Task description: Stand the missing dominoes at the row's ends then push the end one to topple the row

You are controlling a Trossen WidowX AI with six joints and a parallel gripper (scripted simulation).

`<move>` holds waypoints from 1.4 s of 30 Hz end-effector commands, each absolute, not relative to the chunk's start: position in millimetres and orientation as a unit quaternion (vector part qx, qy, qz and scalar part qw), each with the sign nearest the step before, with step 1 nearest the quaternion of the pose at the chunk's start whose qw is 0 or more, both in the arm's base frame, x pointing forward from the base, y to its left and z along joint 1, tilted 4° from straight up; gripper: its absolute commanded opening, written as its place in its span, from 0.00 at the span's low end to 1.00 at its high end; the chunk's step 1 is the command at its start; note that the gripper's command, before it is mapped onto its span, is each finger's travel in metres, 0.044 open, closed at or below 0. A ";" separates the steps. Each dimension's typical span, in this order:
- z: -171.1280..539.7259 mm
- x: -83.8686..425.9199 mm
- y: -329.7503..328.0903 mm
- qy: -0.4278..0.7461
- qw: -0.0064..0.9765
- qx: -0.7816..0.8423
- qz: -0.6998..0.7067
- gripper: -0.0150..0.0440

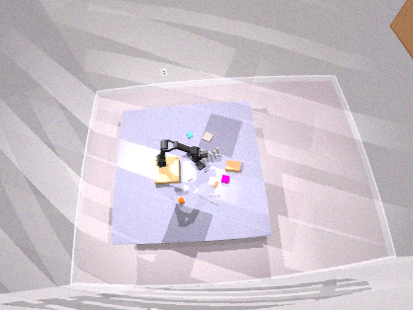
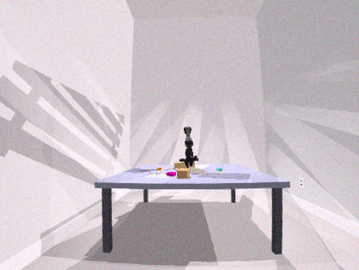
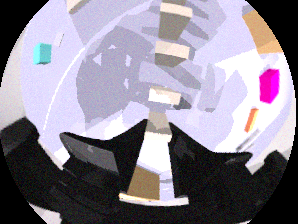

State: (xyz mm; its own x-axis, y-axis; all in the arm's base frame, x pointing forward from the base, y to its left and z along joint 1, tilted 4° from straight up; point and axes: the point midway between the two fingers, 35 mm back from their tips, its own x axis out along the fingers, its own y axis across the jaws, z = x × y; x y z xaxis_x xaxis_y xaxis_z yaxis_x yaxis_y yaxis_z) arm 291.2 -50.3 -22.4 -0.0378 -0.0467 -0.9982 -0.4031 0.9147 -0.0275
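Note:
The row of pale standing dominoes (image 1: 211, 156) (image 2: 198, 171) runs away from the gripper. In the wrist view its nearest domino (image 3: 164, 95) stands just beyond the fingertips, with another domino (image 3: 172, 51) and more behind it in a line. My gripper (image 3: 157, 123) is shut on a pale beige domino (image 3: 159, 121), held between the fingertips at the near end of the row. A gap shows between the held domino and the nearest standing one. Whether the held domino touches the table cannot be told. In the top view the arm covers this spot.
A tan box (image 1: 233, 166) (image 2: 183, 174) and a magenta block (image 1: 225, 179) (image 3: 269, 86) lie to one side of the row, with a small orange piece (image 1: 215, 185) (image 3: 251, 120). A teal block (image 1: 190, 135) (image 3: 42, 53) and a beige block (image 1: 207, 136) lie on the other side.

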 end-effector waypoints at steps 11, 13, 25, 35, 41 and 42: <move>-23.7 290.1 -50.1 0.709 0.674 -0.159 0.134 0.88; -23.7 290.1 -50.1 0.709 0.674 -0.159 0.134 0.97; 96.9 298.3 -45.0 0.708 0.675 -0.158 0.133 1.00; 98.7 290.8 -64.2 0.710 0.677 -0.149 0.122 1.00; 57.9 250.0 -139.7 0.718 0.683 -0.111 0.078 1.00; 51.3 240.7 -150.4 0.719 0.684 -0.104 0.070 1.00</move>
State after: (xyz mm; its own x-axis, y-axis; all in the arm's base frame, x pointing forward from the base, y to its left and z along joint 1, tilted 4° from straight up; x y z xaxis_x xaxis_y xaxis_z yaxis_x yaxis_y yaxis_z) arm 270.7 -115.3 73.0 -0.0282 -0.0510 -0.9983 -0.3066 0.9510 -0.0399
